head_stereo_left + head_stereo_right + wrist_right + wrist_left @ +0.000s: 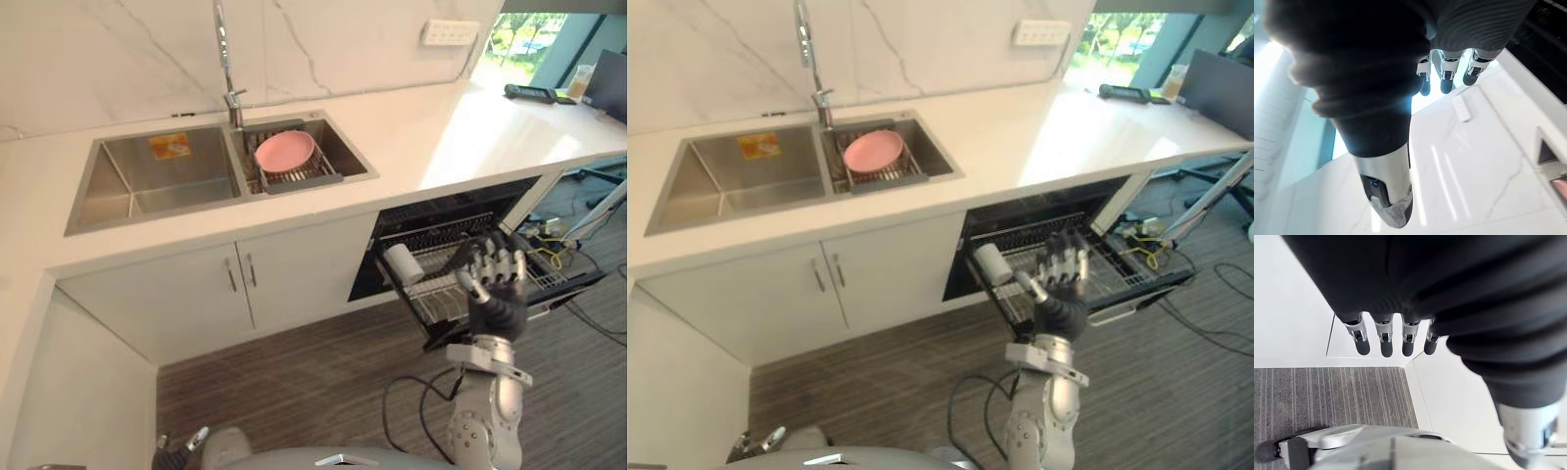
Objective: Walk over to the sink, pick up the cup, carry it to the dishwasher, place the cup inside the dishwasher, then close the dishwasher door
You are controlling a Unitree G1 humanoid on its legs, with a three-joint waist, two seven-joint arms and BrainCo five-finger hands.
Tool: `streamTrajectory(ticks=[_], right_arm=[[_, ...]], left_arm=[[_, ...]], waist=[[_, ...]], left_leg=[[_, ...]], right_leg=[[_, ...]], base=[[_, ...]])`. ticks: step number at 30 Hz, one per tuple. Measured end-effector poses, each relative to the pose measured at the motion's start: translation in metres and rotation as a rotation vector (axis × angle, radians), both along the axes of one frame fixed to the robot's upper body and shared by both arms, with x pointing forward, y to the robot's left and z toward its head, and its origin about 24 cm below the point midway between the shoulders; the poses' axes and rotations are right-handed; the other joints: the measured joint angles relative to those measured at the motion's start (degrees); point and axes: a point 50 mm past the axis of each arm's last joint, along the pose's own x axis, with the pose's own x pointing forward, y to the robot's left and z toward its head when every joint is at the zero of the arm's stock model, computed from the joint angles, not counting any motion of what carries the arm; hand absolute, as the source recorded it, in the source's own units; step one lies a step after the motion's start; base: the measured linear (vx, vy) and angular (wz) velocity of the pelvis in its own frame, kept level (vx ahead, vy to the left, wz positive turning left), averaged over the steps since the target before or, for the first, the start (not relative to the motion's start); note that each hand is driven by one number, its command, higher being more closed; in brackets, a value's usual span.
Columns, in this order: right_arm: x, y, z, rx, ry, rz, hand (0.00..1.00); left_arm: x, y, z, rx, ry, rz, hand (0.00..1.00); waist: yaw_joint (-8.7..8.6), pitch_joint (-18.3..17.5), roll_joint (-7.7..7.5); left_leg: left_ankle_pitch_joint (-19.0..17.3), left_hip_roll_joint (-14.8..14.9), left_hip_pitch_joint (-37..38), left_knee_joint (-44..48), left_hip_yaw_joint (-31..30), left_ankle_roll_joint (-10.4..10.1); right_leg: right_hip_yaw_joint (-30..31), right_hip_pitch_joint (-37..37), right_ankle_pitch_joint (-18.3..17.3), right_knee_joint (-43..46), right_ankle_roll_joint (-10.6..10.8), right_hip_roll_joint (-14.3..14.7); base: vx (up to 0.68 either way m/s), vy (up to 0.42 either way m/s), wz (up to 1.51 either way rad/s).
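Note:
A white cup lies on its side at the back left corner of the pulled-out wire rack of the dishwasher. The dishwasher door hangs open below the rack. My right hand is raised in front of the rack, just right of the cup, palm toward it, fingers straight and holding nothing. Low at my side hangs my left hand, its fingers straight and empty.
A double sink is set in the white counter, with a pink plate on a drainer in its right basin and a tap behind. White cabinet doors stand left of the dishwasher. Cables lie on the striped floor.

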Motion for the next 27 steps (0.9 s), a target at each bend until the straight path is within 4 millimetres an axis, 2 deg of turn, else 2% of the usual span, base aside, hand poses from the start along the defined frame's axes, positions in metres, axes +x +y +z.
streamTrajectory(ticks=[1, 2, 3, 4, 5, 6, 7, 8, 9, 11, 13, 14, 15, 16, 17, 18, 19, 20, 21, 22, 23, 24, 25, 26, 27], right_arm=[[0.005, -0.005, 0.001, 0.004, -0.006, -0.030, 0.00], [0.008, -0.006, -0.001, 0.011, -0.003, -0.036, 0.00], [0.018, -0.006, -0.003, 0.021, 0.006, -0.030, 0.00], [0.021, -0.006, -0.002, 0.016, 0.004, -0.023, 0.00], [0.024, -0.006, -0.004, 0.014, 0.014, -0.017, 0.00], [0.027, 0.000, -0.004, 0.016, 0.012, 0.014, 0.00], [0.028, 0.004, -0.004, 0.016, 0.011, 0.031, 0.00], [0.032, 0.010, -0.002, 0.015, 0.001, 0.062, 0.00], [0.038, 0.012, 0.004, 0.011, -0.031, 0.077, 0.00], [0.039, 0.013, -0.001, 0.019, -0.012, 0.076, 0.00], [0.041, 0.015, -0.006, 0.031, 0.013, 0.083, 0.00], [0.041, 0.016, -0.006, 0.032, 0.011, 0.087, 0.00], [0.044, 0.023, -0.005, 0.041, 0.004, 0.107, 0.00], [0.046, 0.026, -0.005, 0.048, -0.001, 0.116, 0.00], [0.048, 0.033, -0.006, 0.055, 0.001, 0.140, 0.00], [0.053, 0.038, -0.007, 0.058, 0.007, 0.162, 0.00], [0.056, 0.040, -0.007, 0.059, 0.006, 0.172, 0.00], [0.060, 0.042, -0.006, 0.060, 0.004, 0.182, 0.00], [0.062, 0.042, -0.003, 0.058, -0.008, 0.183, 0.00], [0.063, 0.042, -0.002, 0.056, -0.013, 0.184, 0.00], [0.063, 0.042, -0.001, 0.054, -0.020, 0.183, 0.00], [0.063, 0.041, -0.001, 0.051, -0.020, 0.181, 0.00], [0.063, 0.041, -0.001, 0.051, -0.022, 0.181, 0.00], [0.062, 0.038, 0.000, 0.038, -0.022, 0.178, 0.00], [0.062, 0.038, 0.000, 0.036, -0.023, 0.178, 0.00]], left_arm=[[-0.004, -0.002, -0.001, -0.008, 0.014, 0.001, 0.00], [-0.006, -0.003, -0.001, -0.009, 0.020, 0.001, 0.00], [-0.013, -0.006, -0.002, -0.016, 0.038, 0.008, 0.00], [-0.016, -0.009, -0.003, -0.024, 0.045, 0.013, 0.00], [-0.027, -0.014, -0.005, -0.039, 0.080, 0.029, 0.00], [-0.033, -0.018, -0.007, -0.052, 0.103, 0.034, 0.00], [-0.037, -0.017, -0.006, -0.048, 0.110, 0.038, 0.00], [-0.040, -0.013, -0.005, -0.039, 0.116, 0.045, 0.00], [-0.042, -0.009, -0.005, -0.038, 0.128, 0.060, 0.00], [-0.039, -0.004, -0.005, -0.029, 0.124, 0.061, 0.00], [-0.032, -0.002, -0.004, -0.025, 0.102, 0.059, 0.00], [-0.025, 0.000, -0.004, -0.020, 0.078, 0.060, 0.00], [-0.020, 0.003, -0.002, -0.011, 0.054, 0.053, 0.00], [-0.017, 0.004, -0.001, -0.004, 0.039, 0.051, 0.00], [-0.013, 0.007, 0.001, 0.005, 0.013, 0.055, 0.00], [-0.011, 0.009, 0.003, 0.014, 0.000, 0.058, 0.00], [-0.008, 0.011, 0.003, 0.019, -0.010, 0.066, 0.00], [0.002, 0.012, 0.005, 0.023, -0.043, 0.088, 0.00], [0.013, 0.012, 0.006, 0.020, -0.075, 0.089, 0.00], [0.017, 0.012, 0.007, 0.020, -0.089, 0.088, 0.00], [0.023, 0.013, 0.009, 0.020, -0.110, 0.084, 0.00], [0.023, 0.014, 0.010, 0.025, -0.113, 0.084, 0.00], [0.021, 0.017, 0.010, 0.032, -0.111, 0.084, 0.00], [0.019, 0.016, 0.009, 0.025, -0.095, 0.088, 0.00], [0.019, 0.012, 0.008, 0.015, -0.096, 0.092, 0.00]], waist=[[-0.03, 0.3, 0.34], [0.04, 0.3, 0.35], [0.38, 0.4, 0.48], [0.66, 0.6, 1.05], [1.86, 0.9, 1.47], [2.70, 1.5, 3.08], [2.75, 1.6, 2.67], [2.94, 1.5, 0.85], [3.09, 1.6, -0.29], [2.90, 0.6, -1.32], [3.58, 0.0, -1.91], [3.52, 0.1, -2.06], [3.58, 0.6, -2.60], [3.68, 1.0, -2.86], [3.61, 1.3, -2.75], [3.69, 1.0, -2.94], [3.73, 1.0, -2.95], [3.68, 0.9, -2.75], [3.58, 0.7, -2.42], [3.54, 0.7, -2.38], [3.42, 0.8, -2.25], [3.43, 0.6, -2.59], [3.39, 0.3, -3.23], [3.39, -0.3, -2.86], [3.58, -0.4, -1.34]], left_leg=[[-3.1, -1.9, 0.2, -4.5, 0.3, 0.1], [-3.5, -3.0, 0.3, -7.7, 0.4, 0.1], [-2.4, -5.9, 0.8, -18.4, -0.3, -0.4], [-0.5, -6.8, 2.0, -23.7, -1.1, -0.6], [3.0, -7.8, 4.7, -26.9, -1.2, -0.7], [1.2, -7.0, 4.8, -24.9, -1.8, -0.9], [-0.2, -7.3, 4.1, -23.2, -2.0, -0.7], [-1.3, -9.0, 3.0, -20.8, -1.8, 1.1], [-3.6, -9.7, 1.7, -16.9, -1.6, 3.7], [-5.1, -11.1, 2.2, -17.1, -0.8, 4.6], [-4.9, -12.6, 4.8, -20.8, 0.3, 5.5], [-4.8, -13.2, 6.9, -22.7, 0.6, 5.9], [-5.5, -13.9, 10.0, -24.7, 1.3, 6.8], [-5.6, -14.3, 12.0, -25.9, 1.6, 6.9], [-5.3, -14.7, 15.6, -28.0, 2.2, 7.3], [-5.5, -14.3, 18.0, -29.4, 2.7, 7.4], [-5.6, -14.0, 19.1, -30.0, 2.9, 7.2], [-5.7, -12.7, 20.3, -30.9, 2.8, 6.9], [-5.8, -11.1, 20.5, -30.9, 2.5, 6.1], [-5.8, -10.4, 20.5, -30.8, 2.3, 5.7], [-6.3, -9.2, 21.1, -30.6, 2.0, 4.6], [-7.3, -8.8, 22.5, -30.3, 1.6, 3.0], [-8.0, -9.1, 23.1, -29.6, 1.4, 1.8], [-10.2, -8.4, 24.1, -28.0, 0.3, 0.5], [-10.8, -7.1, 24.1, -27.4, -0.3, 0.5]], right_leg=[[0.6, 1.3, -0.4, -0.3, 0.6, -1.0], [1.2, 1.5, -0.5, -0.7, 0.8, -1.5], [2.8, 1.8, -0.7, -2.5, 1.1, -2.3], [3.7, 2.6, -0.8, -4.3, 1.3, -2.2], [5.7, 4.9, -0.8, -8.1, 1.0, -1.5], [7.2, 5.5, -1.1, -4.3, 0.9, 1.1], [8.1, 5.4, -1.1, -2.8, 0.5, 1.7], [7.4, 5.9, -2.5, -2.8, -1.3, 1.4], [8.0, 6.5, -4.2, -3.4, 0.5, 0.0], [8.5, 6.0, -4.3, -2.6, 0.5, -1.3], [9.6, 2.5, -4.4, 5.4, 0.7, -2.0], [9.3, -1.7, -3.8, 14.8, 2.0, -2.4], [8.9, -5.6, -1.6, 24.6, 4.3, -3.6], [8.1, -7.3, -0.3, 29.4, 3.9, -4.5], [5.1, -9.6, -0.3, 35.9, 1.6, -6.3], [0.8, -11.5, -2.2, 37.4, -0.5, -7.3], [-1.3, -12.5, -3.4, 36.8, -1.4, -7.3], [-5.7, -14.4, -5.2, 33.1, -2.1, -6.9], [-9.4, -16.0, -5.3, 26.3, -2.1, -6.0], [-10.5, -16.7, -4.6, 22.1, -2.2, -5.5], [-11.7, -16.9, -1.0, 13.2, -2.4, -4.2], [-10.8, -16.0, 6.6, 4.1, -3.2, -3.2], [-9.8, -15.4, 12.7, 0.4, -5.1, -3.2], [-6.9, -14.3, 17.4, -0.5, -2.1, -2.4], [-6.3, -13.9, 17.2, -0.7, -2.2, -0.9]], base=[[0.13, 0.092, -0.06], [0.14, 0.165, -0.16], [0.08, 0.165, -0.28], [0.14, 0.214, -0.60], [0.24, 0.174, -0.76], [0.28, 0.142, -0.74], [0.31, 0.045, -0.57], [0.27, 0.028, -0.55], [0.25, 0.056, -0.45], [0.24, 0.153, -0.21], [0.24, 0.122, -0.17], [0.18, 0.096, -0.15], [0.29, 0.128, -0.20], [0.33, 0.084, -0.22], [0.34, 0.047, -0.18], [0.27, 0.014, -0.11], [0.26, -0.013, -0.04], [0.32, -0.062, 0.08], [0.35, -0.088, 0.11], [0.37, -0.133, 0.11], [0.35, -0.167, 0.04], [0.35, -0.188, 0.02], [0.36, -0.241, -0.05], [0.28, -0.207, -0.13], [0.31, -0.221, -0.17]])
